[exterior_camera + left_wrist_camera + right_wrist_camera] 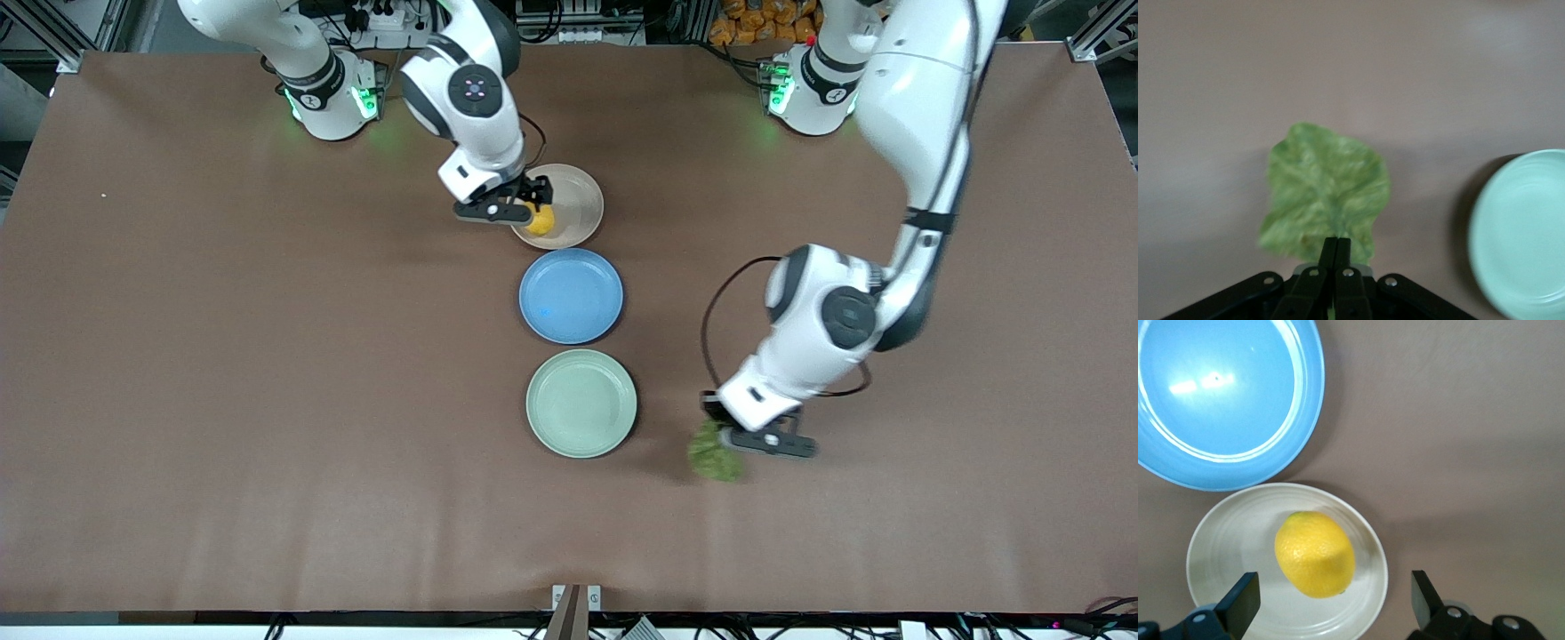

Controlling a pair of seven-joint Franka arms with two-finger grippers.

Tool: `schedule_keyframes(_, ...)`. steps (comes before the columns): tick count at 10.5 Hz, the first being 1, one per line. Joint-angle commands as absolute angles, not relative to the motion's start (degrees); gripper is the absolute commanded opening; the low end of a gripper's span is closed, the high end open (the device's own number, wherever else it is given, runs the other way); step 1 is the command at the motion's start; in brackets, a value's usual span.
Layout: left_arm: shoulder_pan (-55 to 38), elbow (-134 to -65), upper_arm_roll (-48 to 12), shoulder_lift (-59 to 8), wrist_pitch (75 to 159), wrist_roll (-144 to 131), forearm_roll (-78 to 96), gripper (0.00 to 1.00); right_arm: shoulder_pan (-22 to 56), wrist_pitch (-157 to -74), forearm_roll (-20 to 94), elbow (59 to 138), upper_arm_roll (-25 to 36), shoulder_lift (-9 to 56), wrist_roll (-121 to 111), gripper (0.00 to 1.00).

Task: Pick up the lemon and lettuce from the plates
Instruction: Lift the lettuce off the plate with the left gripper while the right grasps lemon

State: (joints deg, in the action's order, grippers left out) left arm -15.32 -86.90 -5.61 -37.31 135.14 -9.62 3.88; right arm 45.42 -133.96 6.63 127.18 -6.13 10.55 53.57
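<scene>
Lettuce pinched, left gripper; right gripper wide

Lemon on beige plate

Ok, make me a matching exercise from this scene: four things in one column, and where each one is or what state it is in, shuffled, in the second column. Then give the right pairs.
Things:
1. lemon
2. lettuce
3. mint green plate
4. right gripper

Places or states:
A. bare, nearest the front camera of the three plates
B. open, over the beige plate
C. lying on the beige plate
D. pinched in the shut left gripper, off the plates, over the table

Pairs: 1-C, 2-D, 3-A, 4-B
</scene>
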Motion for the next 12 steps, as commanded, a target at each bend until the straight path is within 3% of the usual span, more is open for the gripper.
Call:
schedule_keyframes(1,-7.24,-88.5,-6.15,-36.38,131.31,-3.37,4.39,0.0,48.77,-138.67,7.21,127.18,-5.63,16.07,55.02,1.0)
schedule_keyframes(7,0.26,-97.37,-6.24,-37.53,131.31,0.88,4.92,0.0,49.74,-143.95,7.12,127.09,-5.54,20.91,55.46,1.0)
schedule_keyframes(10,0.52,-99.66,-6.24,-36.83,131.31,0.79,5.01,0.08,51.15,-146.6,7.12,127.0,-5.54,22.24,57.83,1.0)
schedule_keyframes(11,0.61,-100.19,-6.24,-36.48,130.87,0.09,5.01,0.08,51.24,-146.78,7.03,127.0,-5.45,22.24,57.83,0.66)
schedule_keyframes(12,0.7,-100.2,-6.15,-35.95,128.78,0.09,5.01,0.08,51.15,-146.78,7.03,127.0,-5.45,22.15,57.83,0.2)
